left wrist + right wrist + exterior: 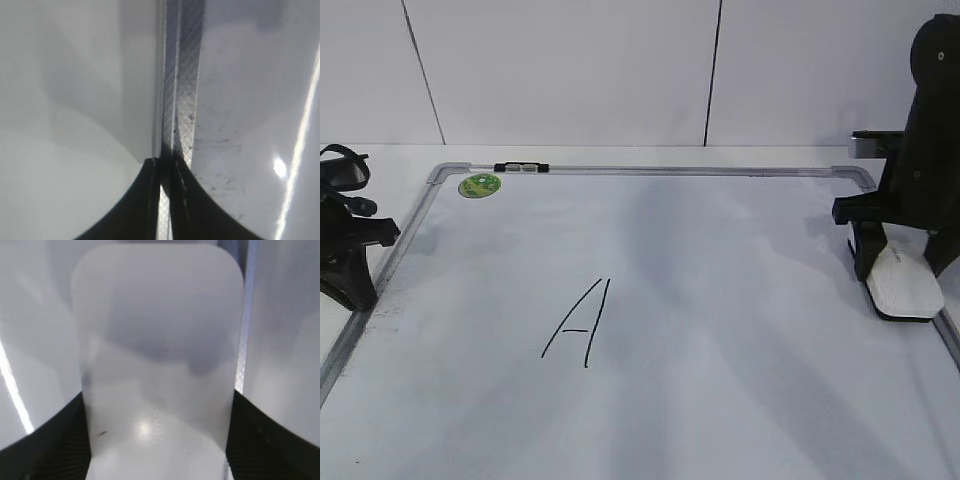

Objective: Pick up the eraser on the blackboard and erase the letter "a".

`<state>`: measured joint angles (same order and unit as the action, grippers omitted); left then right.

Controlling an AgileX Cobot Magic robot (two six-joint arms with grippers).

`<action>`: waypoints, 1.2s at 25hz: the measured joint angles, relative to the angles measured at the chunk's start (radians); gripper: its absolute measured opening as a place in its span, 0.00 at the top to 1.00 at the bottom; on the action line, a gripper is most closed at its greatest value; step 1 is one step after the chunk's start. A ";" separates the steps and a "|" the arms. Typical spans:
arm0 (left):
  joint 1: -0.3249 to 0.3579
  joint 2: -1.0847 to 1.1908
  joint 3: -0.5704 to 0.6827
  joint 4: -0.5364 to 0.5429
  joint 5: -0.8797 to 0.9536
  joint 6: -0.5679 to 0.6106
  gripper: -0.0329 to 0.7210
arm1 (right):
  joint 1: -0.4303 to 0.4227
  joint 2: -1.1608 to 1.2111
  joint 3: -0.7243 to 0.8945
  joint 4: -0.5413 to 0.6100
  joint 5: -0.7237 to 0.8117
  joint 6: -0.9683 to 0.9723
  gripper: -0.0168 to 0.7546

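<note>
The eraser (903, 286) is a white block with a black base, lying at the right edge of the blackboard (740, 330). My right gripper (898, 262) stands over it with a jaw against each long side. In the right wrist view the eraser (157, 350) fills the space between the jaws of the right gripper (157, 450). Only a tall capital "A" (578, 322) shows on the board; no small letter "a" is in view. My left gripper (358, 292) is shut and empty at the board's left frame; the left wrist view shows its jaws (165, 165) over the frame strip (182, 75).
A round green sticker (480, 185) sits at the board's far left corner. A small black and white clip (521, 168) sits on the far frame. A white panelled wall (620, 70) stands behind the board.
</note>
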<state>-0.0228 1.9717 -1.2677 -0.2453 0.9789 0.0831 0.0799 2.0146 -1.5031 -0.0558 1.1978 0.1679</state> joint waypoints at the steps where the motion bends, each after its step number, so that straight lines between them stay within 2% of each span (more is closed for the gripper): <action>1: 0.000 0.000 0.000 0.000 0.000 0.000 0.94 | 0.000 0.000 0.000 -0.007 0.000 0.000 0.25; 10: 0.000 0.000 0.000 -0.001 -0.002 0.000 0.94 | 0.000 0.000 0.000 -0.039 0.003 -0.012 0.24; 17: 0.000 0.000 0.000 -0.001 -0.004 0.000 0.94 | 0.000 0.000 -0.001 -0.037 0.006 -0.047 0.13; 30: 0.000 0.000 0.000 -0.001 -0.004 0.000 0.94 | 0.000 0.000 -0.048 -0.012 0.018 -0.049 0.14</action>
<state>-0.0228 1.9717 -1.2677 -0.2467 0.9748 0.0831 0.0799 2.0146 -1.5509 -0.0682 1.2161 0.1187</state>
